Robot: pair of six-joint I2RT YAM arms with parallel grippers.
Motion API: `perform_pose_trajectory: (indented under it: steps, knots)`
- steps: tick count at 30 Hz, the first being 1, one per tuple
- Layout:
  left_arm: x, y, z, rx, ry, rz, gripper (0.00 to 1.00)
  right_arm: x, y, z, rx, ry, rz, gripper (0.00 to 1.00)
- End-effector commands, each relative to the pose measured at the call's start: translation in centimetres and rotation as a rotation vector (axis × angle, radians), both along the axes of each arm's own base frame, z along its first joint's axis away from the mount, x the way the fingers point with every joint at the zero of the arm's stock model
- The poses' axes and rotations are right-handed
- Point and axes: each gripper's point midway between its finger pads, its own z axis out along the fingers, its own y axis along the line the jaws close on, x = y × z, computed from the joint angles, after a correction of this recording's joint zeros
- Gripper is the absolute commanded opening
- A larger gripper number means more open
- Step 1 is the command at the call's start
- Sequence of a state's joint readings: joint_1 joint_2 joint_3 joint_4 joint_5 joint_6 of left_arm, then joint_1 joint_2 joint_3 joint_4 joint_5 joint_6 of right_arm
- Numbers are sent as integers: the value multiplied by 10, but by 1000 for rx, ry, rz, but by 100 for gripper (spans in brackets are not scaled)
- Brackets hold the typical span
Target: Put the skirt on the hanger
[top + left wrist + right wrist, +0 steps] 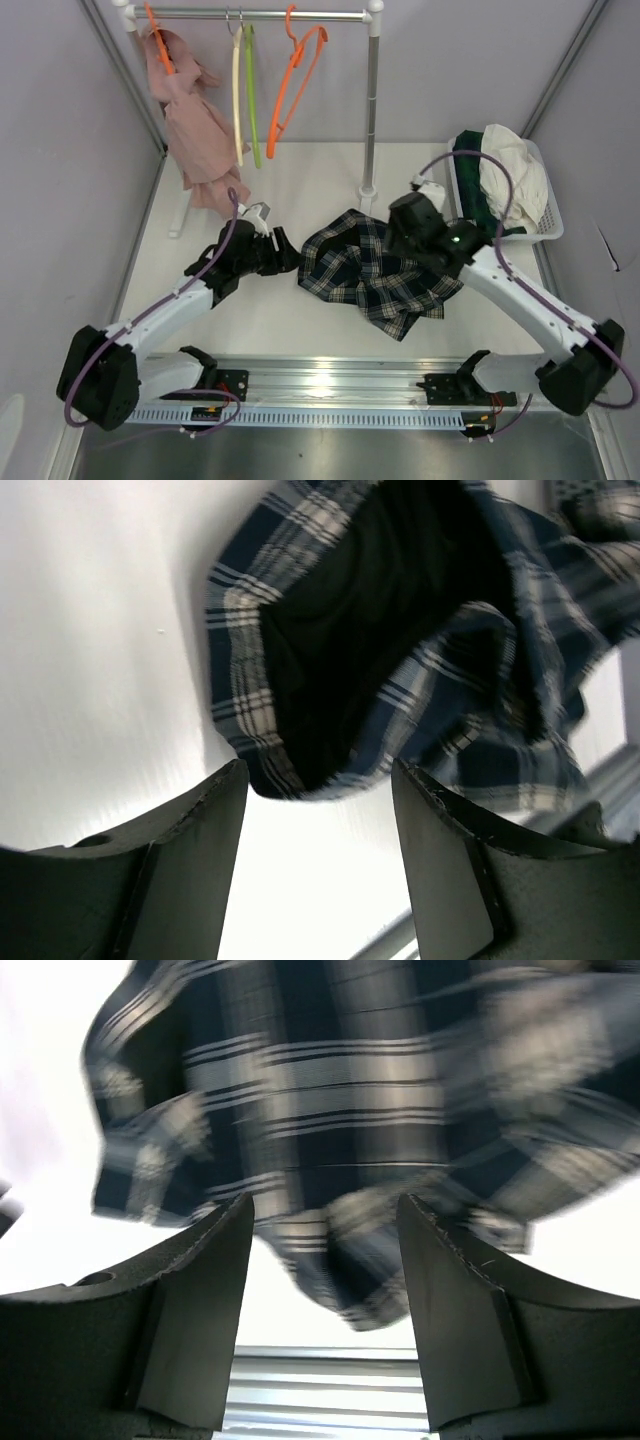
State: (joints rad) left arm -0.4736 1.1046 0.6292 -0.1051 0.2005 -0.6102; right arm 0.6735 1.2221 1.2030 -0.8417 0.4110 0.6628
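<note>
At the far left of the clothes rail (260,14) a pink garment (195,125) hangs from an orange hanger (152,30), then come a cream hanger (237,100) and a green hanger (252,105), and next to them a second, empty orange hanger (296,80) hangs tilted near the rack's upright post (372,110). Below, above the white table (300,190), the left gripper (318,780) is at the left edge of the skirt (375,270); its fingers (190,860) stand well apart with nothing between them, and the nearest plaid fold, showing its dark lining, sits just beyond the tips. The skirt, dark blue and white plaid, lies crumpled on the table between the two arms, in front of the post's foot and not on any hanger. The right gripper (325,1210) is over the skirt's upper right part; its jaws are spread wide, the blurred plaid cloth fills the wrist view beyond them, and no cloth is pinched between the pads as far as the blur allows. At the far right a white basket (548,228) holds white and dark green clothes (505,170), close to the skirt
</note>
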Motion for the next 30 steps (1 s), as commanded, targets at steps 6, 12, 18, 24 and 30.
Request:
perform_pose_trajectory:
  steps: [6, 12, 18, 24, 30]
  knots:
    - [59, -4, -11, 46, -1, 141, 64, 9, 74, -27, -82, 11, 75, 64]
    - [84, -6, -32, 55, 33, 149, 63, 9, 86, -56, -145, 48, 98, 64]
    - [79, -18, -52, 22, 94, 105, 61, 11, 70, -60, -223, 41, 63, 58]
    - [79, -28, -66, 28, 134, 66, 59, 11, 58, -64, -228, 58, 56, 21]
    - [70, -32, -78, 58, 155, 54, 59, 6, 37, -59, -226, 57, 28, 0]
